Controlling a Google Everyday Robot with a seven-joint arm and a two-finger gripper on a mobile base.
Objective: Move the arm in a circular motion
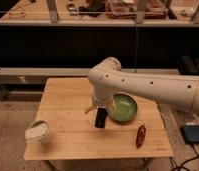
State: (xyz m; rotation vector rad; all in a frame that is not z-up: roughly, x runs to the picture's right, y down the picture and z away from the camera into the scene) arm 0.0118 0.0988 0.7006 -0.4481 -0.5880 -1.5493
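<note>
One arm (pixel 158 90) only, thick and cream-white, built of smooth tubular segments dotted with small dark holes. Enters at the right edge, stretches leftward above the right half of a light wooden table (pixel 63 100), bends at a rounded joint over the table's middle and turns downward. Ends in a pale gripper (pixel 100 118), hanging over the tabletop roughly midway between the front and back edges, just left of a green bowl (pixel 125 109). Spread, not clenched. Contact with the wood not to be judged from this angle. On the gripper, a small pale finger, jutting to the left. Hides part of the bowl's left rim with its lower segment. Toward the front right corner of the table, a slim red chili pepper (pixel 140 136), lying lengthwise toward the front edge, near the bowl but apart from it. At the front left corner, a white cup (pixel 38 132), rumpled in outline, well apart from both gripper and bowl. On the floor to the right of the table, a dark bluish box (pixel 193 134). Behind the table, a long dark shelf unit (pixel 53 55) with clutter along its top level.
</note>
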